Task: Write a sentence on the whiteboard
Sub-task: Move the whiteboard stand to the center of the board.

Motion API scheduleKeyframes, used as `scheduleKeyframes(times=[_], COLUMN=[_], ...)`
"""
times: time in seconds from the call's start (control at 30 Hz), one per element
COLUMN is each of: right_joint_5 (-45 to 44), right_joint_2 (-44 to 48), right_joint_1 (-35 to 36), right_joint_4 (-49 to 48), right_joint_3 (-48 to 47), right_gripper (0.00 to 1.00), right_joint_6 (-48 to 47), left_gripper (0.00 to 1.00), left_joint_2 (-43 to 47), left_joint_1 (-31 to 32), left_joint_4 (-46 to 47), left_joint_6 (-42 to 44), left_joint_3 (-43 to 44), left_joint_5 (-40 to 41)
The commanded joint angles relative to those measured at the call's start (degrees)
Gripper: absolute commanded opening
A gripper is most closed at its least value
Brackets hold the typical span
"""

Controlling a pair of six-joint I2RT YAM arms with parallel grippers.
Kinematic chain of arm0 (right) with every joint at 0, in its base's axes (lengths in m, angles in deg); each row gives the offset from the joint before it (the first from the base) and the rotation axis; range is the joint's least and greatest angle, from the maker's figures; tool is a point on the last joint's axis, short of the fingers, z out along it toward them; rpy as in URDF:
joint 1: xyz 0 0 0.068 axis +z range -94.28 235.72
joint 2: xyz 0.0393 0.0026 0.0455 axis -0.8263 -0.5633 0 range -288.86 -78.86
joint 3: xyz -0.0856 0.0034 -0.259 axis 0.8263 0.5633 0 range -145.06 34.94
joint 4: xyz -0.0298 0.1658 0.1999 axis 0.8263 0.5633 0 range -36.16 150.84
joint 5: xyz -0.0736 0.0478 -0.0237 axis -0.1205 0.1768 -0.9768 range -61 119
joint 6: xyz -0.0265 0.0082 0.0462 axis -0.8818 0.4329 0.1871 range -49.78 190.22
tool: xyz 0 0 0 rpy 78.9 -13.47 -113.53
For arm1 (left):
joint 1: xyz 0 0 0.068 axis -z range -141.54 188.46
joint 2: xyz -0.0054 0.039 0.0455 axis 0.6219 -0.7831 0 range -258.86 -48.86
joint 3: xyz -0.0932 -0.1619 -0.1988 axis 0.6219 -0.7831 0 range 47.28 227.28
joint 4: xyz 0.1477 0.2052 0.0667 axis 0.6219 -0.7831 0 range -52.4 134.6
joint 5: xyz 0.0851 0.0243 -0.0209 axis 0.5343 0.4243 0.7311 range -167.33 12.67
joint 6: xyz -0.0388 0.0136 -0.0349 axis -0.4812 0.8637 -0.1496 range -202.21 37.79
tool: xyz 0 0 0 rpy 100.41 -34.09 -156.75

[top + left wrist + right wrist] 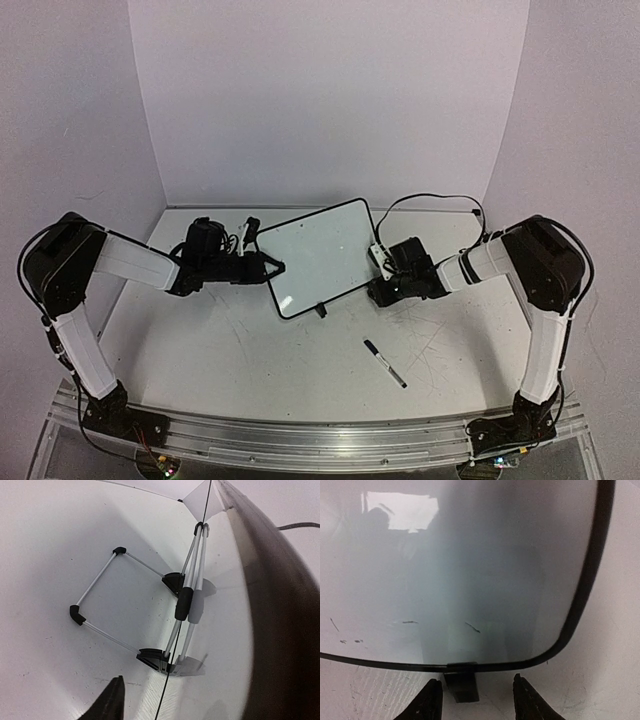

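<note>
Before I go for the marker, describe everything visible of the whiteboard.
The whiteboard is a small white rectangle with a thin black frame and rounded corners, propped on a wire stand with black tips. Its glossy face carries no writing, only a few dark specks. A small black foot sits under the bottom edge. It stands on the table, turned askew, between the left claw and the open right claw; contact is unclear.
</note>
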Motion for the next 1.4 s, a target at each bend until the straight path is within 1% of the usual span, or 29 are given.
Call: scheduleKeyframes(times=[0.0,0.07,0.13,0.2,0.23,0.33,0.43,0.53,0.67,0.8,0.83,0.9,0.93,1.07,1.23,1.27,1.37], right_joint_5=[3.12,2.9,2.05,2.25,2.68,1.62,-0.2,-5.29,-13.14,-19.78,-20.81,-23.59,-24.42,-27.11,-26.52,-26.22,-25.84], right_joint_2=[-1.97,-1.96,-1.75,-1.32,-1.08,-0.39,1.11,2.71,4.88,5.05,4.88,4.88,5.12,6.96,7.0,6.82,6.51], right_joint_1=[0.27,0.38,0.38,0.41,0.58,2.07,4.03,6.53,10.9,15.69,16.86,18.42,18.83,19.34,19.42,19.4,19.4], right_joint_4=[-2.16,-3.23,-4.3,-5.54,-6.27,-7.19,-8.16,-8.44,-6.86,-3.96,-3.57,-2.74,-2.67,-2.61,-2.71,-2.84,-3.22], right_joint_3=[-3.32,-2.93,-2.49,-1.83,-1.48,-0.4,1.81,3.49,5.08,5.77,5.98,6.64,7.08,8.56,9.53,9.63,9.8], right_gripper=[0.43,0.4,0.34,0.26,0.23,0.15,0.08,0.01,0.0,0.0,0.0,0.0,0.0,0.0,0.0,0.0,0.0], right_joint_6=[-2.97,-2.88,-2.43,-1.65,-1.03,-0.34,2.89,6.32,12.08,22.98,25.1,29.36,30.4,31.95,33.72,34.03,34.41], left_gripper=[0.55,0.63,0.74,0.81,0.83,0.87,0.88,0.85,0.83,0.78,0.75,0.65,0.62,0.52,0.35,0.32,0.3], left_joint_2=[1.9,4.71,7.83,11.23,12.63,16.44,18.22,17.74,17.75,16.09,15.42,14.15,13.77,11.85,6.31,5.54,3.83], left_joint_1=[0.19,0.2,0.19,0.0,-0.01,-0.18,-0.29,-0.28,-0.28,-0.29,-0.29,-0.26,-0.21,-0.24,-0.18,-0.13,0.23], left_joint_4=[-0.56,-0.57,-0.75,-0.9,-1.0,-2.51,-2.98,-3.11,-3.11,-3.37,-3.32,-3.37,-3.36,-3.37,-3.39,-3.36,-3.3], left_joint_6=[-3.14,-4.97,-6.83,-9.0,-10.14,-13.11,-14.38,-15.74,-16.01,-16.39,-16.23,-15.13,-14.48,-11.56,-9.4,-9.21,-9.09], left_joint_3=[-1.5,-3.75,-6.52,-9.4,-10.49,-12.82,-13.51,-13.3,-13.02,-12.1,-11.9,-11.46,-11.25,-9.88,-5.93,-5.19,-3.14], left_joint_5=[3.97,5.97,8.0,9.38,9.71,12.3,12.02,11.27,12.11,12.28,12.25,12.1,12.13,12.32,10.64,10.42,10.09])
